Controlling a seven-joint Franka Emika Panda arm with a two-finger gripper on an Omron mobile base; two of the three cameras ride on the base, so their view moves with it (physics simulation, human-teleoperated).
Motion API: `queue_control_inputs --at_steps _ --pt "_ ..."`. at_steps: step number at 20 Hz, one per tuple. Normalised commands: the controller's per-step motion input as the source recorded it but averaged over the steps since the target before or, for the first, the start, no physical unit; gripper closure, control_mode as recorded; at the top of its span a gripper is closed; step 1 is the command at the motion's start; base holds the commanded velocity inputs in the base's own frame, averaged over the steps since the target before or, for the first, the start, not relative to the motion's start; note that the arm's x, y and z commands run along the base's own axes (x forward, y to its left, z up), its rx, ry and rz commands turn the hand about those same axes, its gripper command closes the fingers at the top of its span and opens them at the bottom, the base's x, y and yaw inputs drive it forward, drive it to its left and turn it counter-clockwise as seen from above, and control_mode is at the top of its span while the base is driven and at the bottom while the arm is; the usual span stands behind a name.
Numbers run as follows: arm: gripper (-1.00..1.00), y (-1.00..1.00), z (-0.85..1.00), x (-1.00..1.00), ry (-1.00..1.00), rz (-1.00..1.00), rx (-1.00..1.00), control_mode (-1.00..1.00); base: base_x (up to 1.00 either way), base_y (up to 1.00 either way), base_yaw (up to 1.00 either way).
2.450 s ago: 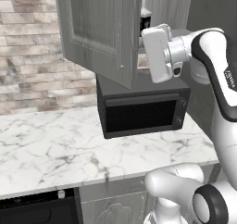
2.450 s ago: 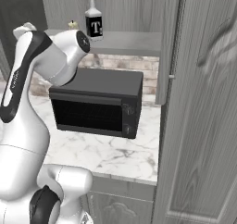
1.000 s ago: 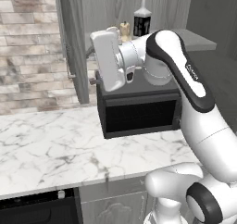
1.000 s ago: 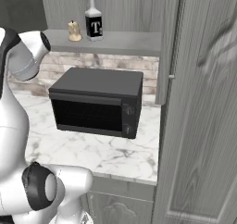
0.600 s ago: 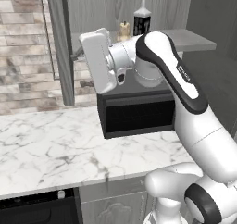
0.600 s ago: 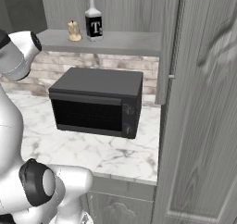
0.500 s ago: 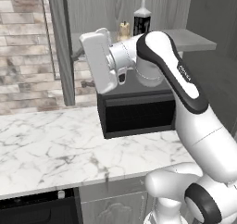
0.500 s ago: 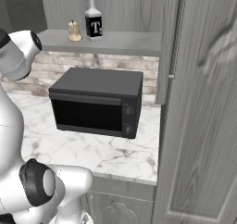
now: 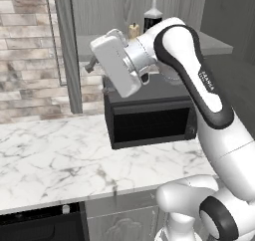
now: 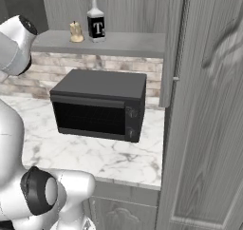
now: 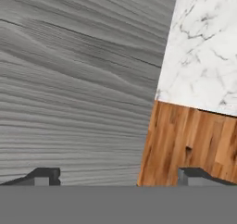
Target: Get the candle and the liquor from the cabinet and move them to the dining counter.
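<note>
Tan candle [image 10: 76, 32] beside liquor [image 10: 96, 22]

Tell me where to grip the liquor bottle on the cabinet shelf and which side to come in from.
Grip the liquor bottle across its pale square body, below the slim neck, since the flat sides suit two fingers. Come in level from the open front of the cabinet shelf; it stands upright. The candle sits close beside it, so keep the open gripper centred on the bottle.

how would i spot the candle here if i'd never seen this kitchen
Find the black microwave on the marble worktop, then look up to the open grey cabinet's shelf above it. Two things stand at its left end: the candle is the small squat tan one, left of the taller pale liquor bottle with a black label.
</note>
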Motion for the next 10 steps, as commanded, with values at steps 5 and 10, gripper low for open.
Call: queue_control_inputs --at_steps 5,10 --pt "-1.00 -0.50 0.00 -0.28 -0.19 -0.11 -0.24 -1.00 0.00 0.00 0.00" --pt "-1.00 -0.68 0.00 -0.17 -0.17 -0.10 -0.20 -1.00 0.00 0.00 0.00"
